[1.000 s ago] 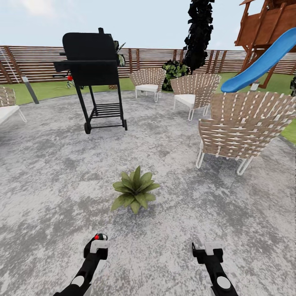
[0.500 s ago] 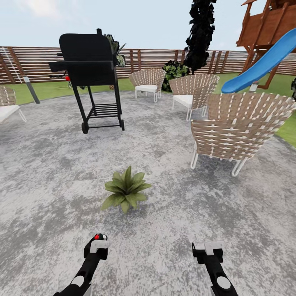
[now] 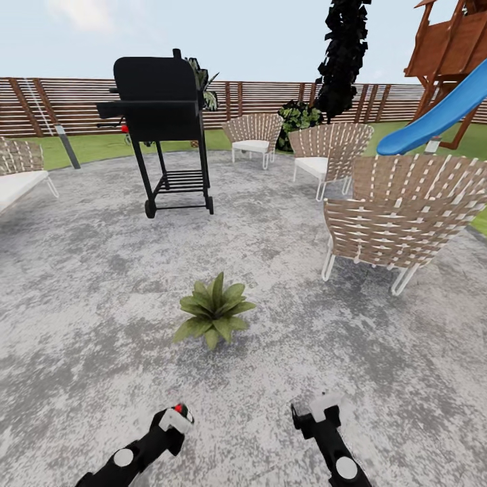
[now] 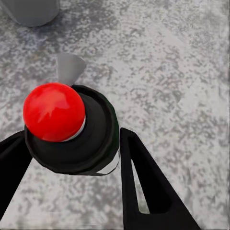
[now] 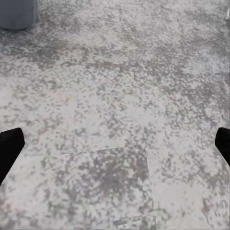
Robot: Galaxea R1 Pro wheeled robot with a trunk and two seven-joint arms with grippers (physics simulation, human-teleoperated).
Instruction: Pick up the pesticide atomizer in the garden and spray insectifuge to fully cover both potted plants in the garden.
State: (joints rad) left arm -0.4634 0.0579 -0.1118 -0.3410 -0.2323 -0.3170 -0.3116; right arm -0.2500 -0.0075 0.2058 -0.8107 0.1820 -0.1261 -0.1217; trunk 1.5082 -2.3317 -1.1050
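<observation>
left gripper [image 3: 177, 414] low at near left, fingers clamped on pesticide atomizer [image 4: 72, 129], dark round body with red cap seen end-on between black fingers [image 4: 143, 187]. right gripper [image 3: 318, 414] near right, fingers spread wide, nothing between them, over mottled grey patio [image 3: 81, 284]. potted plant [image 3: 214, 310] on patio just ahead, centre. black grill [image 3: 161, 122] far left, woven chairs [image 3: 399, 220] right, blue slide [image 3: 439, 115] far right, slat fence [image 3: 270, 101] behind.

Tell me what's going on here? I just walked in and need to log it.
The robot stands on the grey patio, facing a leafy potted plant. Its left gripper is closed around a dark bottle with a red top, apparently the atomizer. The right gripper is open and empty. No spray is visible.
</observation>
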